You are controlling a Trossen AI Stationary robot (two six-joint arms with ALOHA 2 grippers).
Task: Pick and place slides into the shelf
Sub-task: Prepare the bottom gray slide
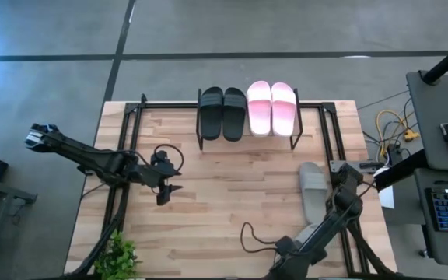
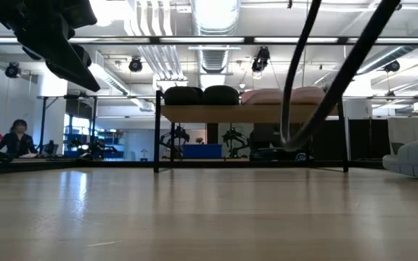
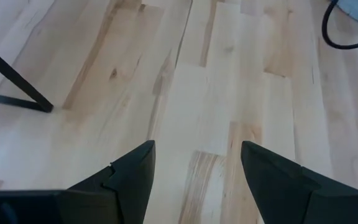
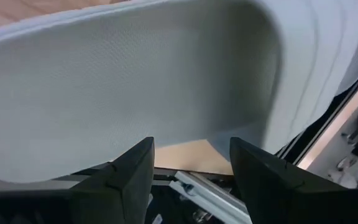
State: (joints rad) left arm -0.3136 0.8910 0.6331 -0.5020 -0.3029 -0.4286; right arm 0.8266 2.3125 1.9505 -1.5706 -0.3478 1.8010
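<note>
The shelf (image 1: 200, 134) stands at the table's far middle. Two black slides (image 1: 222, 113) and two pale pink slides (image 1: 271, 108) lie side by side on its top board (image 2: 252, 113). A grey slide (image 1: 312, 192) lies flat on the table near the right edge and fills the right wrist view (image 4: 135, 87). My right gripper (image 4: 191, 163) is open, tipped down close over the slide's near end (image 1: 334, 187). My left gripper (image 3: 197, 149) hangs open above bare wood at the table's left (image 1: 163, 194).
Black frame rails (image 1: 339, 144) run along the table's right and left sides, and one lies just beside the grey slide. A dark cable (image 1: 249, 233) loops near the front edge, and a small plant (image 1: 119, 257) stands at the front left. A person (image 2: 17, 138) sits far off in the room.
</note>
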